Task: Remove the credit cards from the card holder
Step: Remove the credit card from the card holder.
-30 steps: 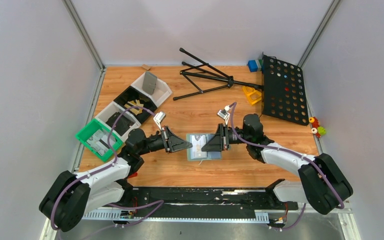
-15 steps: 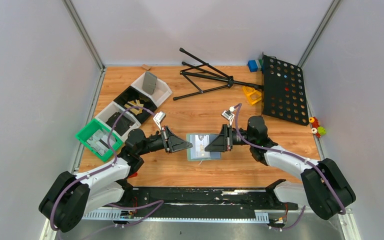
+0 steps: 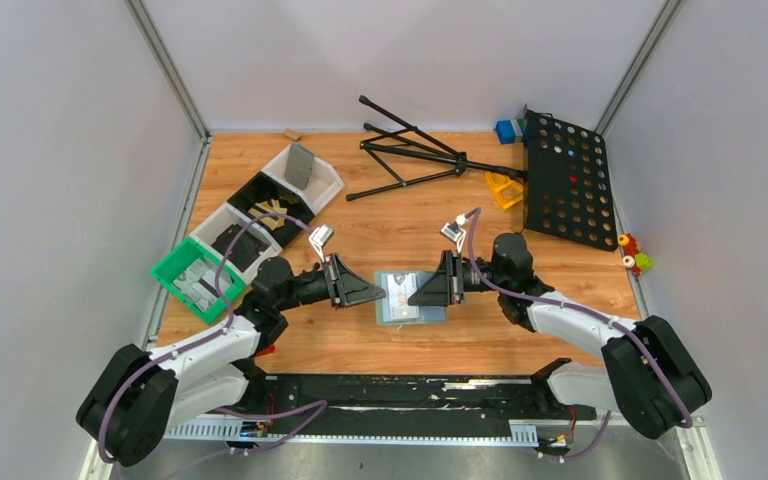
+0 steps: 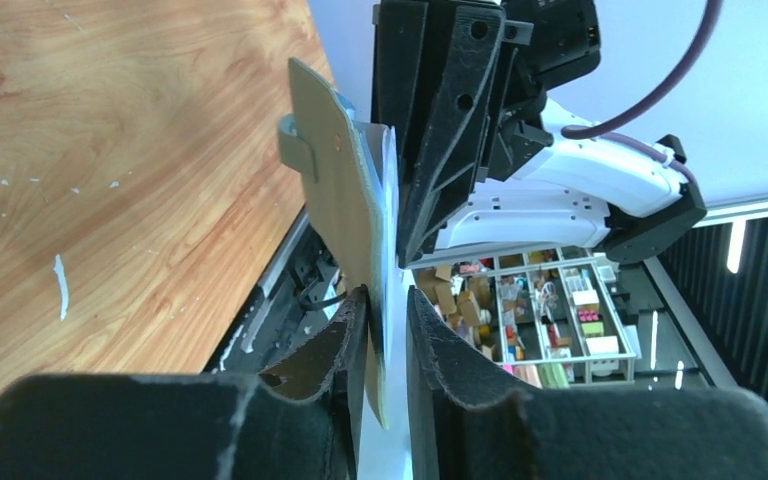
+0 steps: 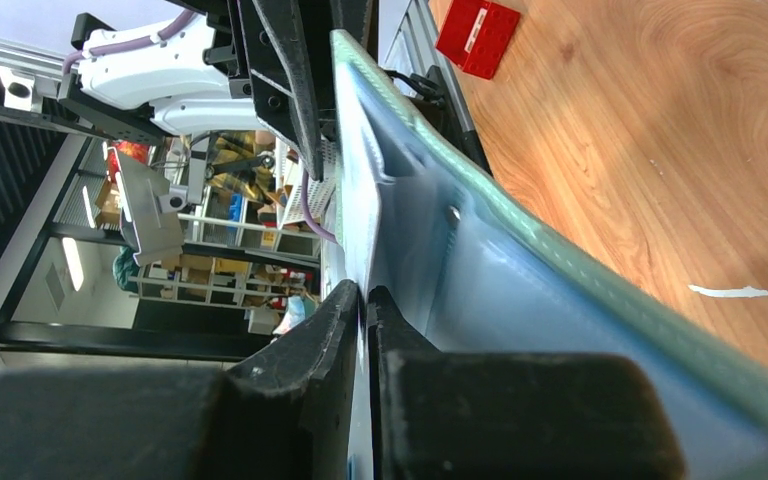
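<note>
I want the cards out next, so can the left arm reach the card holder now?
Probably yes. The right gripper is shut on one side of the card holder, and the left gripper stands slightly open astride its other edge. Which layer it would pinch is unclear.

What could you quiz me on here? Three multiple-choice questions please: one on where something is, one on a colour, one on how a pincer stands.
1. Where is the card holder?
A. in a tray
B. on the black perforated board
C. between the left pincer and the right pincer

2. What colour is the tray beside the left arm?
A. green
B. red
C. blue

3. How is the right pincer?
A. wide open
B. shut on the card holder
C. out of view

Answers: C, both pincers meet it from opposite sides in the overhead view; A, its walls are bright green; B, its own camera shows both fingers pressed onto a thin layer of the holder.
</note>
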`<state>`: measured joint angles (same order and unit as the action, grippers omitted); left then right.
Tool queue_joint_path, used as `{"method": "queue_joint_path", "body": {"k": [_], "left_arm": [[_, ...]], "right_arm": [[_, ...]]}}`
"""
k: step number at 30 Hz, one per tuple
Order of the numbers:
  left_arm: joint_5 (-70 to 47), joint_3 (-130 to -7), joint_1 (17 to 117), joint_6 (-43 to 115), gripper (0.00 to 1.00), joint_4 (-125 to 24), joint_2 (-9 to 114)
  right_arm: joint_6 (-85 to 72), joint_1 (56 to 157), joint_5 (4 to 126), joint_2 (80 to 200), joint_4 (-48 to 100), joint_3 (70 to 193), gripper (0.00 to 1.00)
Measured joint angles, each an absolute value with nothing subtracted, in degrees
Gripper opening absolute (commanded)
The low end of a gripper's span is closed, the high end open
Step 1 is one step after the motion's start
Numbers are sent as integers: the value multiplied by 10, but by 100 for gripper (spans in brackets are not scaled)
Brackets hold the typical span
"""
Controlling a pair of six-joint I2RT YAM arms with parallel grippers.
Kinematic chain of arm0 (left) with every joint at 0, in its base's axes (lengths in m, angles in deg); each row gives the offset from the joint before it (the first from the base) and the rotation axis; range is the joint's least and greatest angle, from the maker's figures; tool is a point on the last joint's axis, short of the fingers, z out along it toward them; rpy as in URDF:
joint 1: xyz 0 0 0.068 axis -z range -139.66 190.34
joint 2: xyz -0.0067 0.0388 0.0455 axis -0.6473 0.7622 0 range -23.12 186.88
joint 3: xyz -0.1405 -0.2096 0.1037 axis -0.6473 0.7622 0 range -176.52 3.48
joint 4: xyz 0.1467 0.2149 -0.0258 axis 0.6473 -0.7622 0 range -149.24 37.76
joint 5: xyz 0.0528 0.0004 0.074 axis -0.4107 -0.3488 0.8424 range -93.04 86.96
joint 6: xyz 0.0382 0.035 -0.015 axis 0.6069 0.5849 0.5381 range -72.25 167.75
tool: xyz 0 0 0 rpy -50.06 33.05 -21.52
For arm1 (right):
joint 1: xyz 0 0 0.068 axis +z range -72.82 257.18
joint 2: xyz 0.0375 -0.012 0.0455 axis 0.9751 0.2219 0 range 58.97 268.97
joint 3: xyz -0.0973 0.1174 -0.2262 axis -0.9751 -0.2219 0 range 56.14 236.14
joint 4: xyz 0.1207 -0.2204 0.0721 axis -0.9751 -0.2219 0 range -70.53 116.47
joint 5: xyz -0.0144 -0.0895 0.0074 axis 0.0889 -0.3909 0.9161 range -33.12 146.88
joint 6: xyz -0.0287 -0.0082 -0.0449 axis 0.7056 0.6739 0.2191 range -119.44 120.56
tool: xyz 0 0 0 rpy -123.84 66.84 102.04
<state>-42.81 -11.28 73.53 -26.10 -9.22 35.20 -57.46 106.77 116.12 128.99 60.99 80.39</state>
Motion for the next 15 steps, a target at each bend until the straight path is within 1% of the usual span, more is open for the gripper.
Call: {"method": "queue_joint_path", "body": {"k": [3, 5, 15], "left_arm": [[-427, -119, 741, -247, 37, -119, 350], [-424, -126, 746, -233, 39, -142, 346], [-415, -141, 751, -195, 40, -203, 340]], "right_arm": [[-574, 1075, 1161, 1291, 609, 804, 9], [-574, 1079, 1160, 1292, 607, 805, 9], [-566, 1096, 1154, 1303, 594, 815, 9]]}}
